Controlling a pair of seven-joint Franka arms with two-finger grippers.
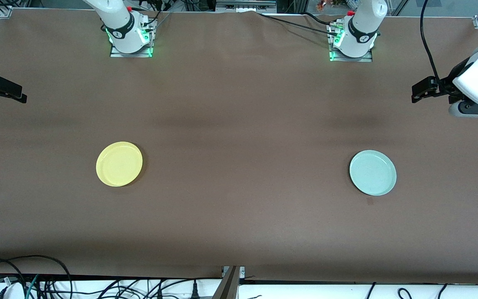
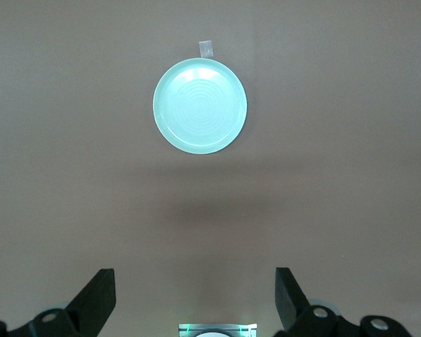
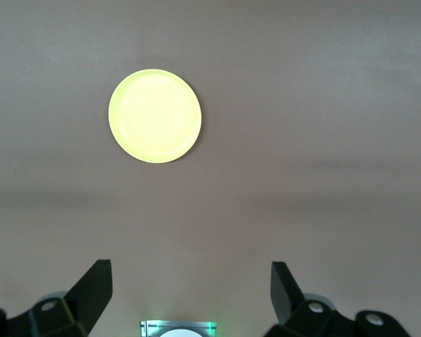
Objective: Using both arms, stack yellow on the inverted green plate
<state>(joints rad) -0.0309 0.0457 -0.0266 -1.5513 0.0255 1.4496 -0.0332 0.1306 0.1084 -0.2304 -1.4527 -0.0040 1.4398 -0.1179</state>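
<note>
Two wide-open hands, left hand point(image 2: 195, 298) above green plate point(image 2: 200, 106), right hand point(image 3: 191, 293) above yellow point(image 3: 155, 116).

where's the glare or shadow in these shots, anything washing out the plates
Front view: even light, soft dark bands across the table, a thin shadow beside the yellow plate. Left wrist view: a bright sheen on the green plate, its rings still readable. Right wrist view: the yellow plate glows, nearly washed out, rim faint.
</note>
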